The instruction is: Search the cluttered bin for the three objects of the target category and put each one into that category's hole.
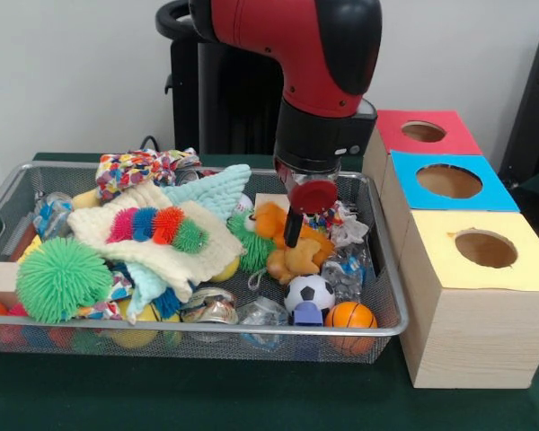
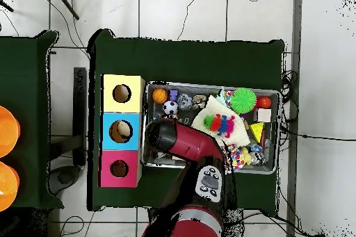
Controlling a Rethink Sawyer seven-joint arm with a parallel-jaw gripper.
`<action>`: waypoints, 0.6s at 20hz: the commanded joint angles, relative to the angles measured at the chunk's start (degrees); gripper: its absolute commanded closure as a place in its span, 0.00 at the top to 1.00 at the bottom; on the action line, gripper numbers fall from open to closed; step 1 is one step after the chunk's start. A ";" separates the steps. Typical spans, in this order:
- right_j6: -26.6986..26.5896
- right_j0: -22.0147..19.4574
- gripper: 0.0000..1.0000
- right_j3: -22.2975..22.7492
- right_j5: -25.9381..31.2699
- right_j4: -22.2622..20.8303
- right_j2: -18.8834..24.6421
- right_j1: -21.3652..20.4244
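The wire mesh bin [image 1: 207, 330] is full of toys; it also shows in the overhead view [image 2: 278, 131]. A tan-orange soft animal toy [image 1: 271, 220] lies in its right part, with more orange plush [image 1: 301, 259] just behind. My gripper [image 1: 293, 235] hangs straight down into the bin and touches or nearly touches this plush. The arm hides it in the overhead view. I cannot make out a tiger-striped toy. The red-topped box [image 1: 458, 136] with its round hole [image 1: 423, 131] stands farthest back in the row right of the bin, and it shows in the overhead view [image 2: 119, 169].
A blue-topped box [image 1: 494, 193] and a yellow-topped box [image 1: 449, 269] stand in front of the red one. In the bin lie a green puff ball [image 1: 61, 278], a cream cloth [image 1: 99, 229] with a colourful caterpillar toy [image 1: 157, 224], a soccer ball [image 1: 309, 292] and a basketball-patterned ball [image 1: 350, 314].
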 commanded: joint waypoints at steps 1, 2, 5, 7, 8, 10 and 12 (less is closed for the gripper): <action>-5.96 -3.41 0.00 -11.49 12.76 -5.16 1.63 -0.67; -6.28 -3.90 0.00 -12.42 13.59 -5.69 1.94 -0.64; -6.57 -4.84 0.00 -15.07 16.28 -6.99 2.40 -0.54; -6.29 -5.03 0.00 -16.26 17.61 -7.69 2.52 -0.62; -6.01 -5.13 0.00 -16.73 18.06 -8.08 2.65 -0.67; -5.52 -5.05 0.00 -17.43 18.68 -8.71 2.63 -0.84; -5.11 -5.13 0.00 -17.90 19.43 -9.30 2.83 -1.12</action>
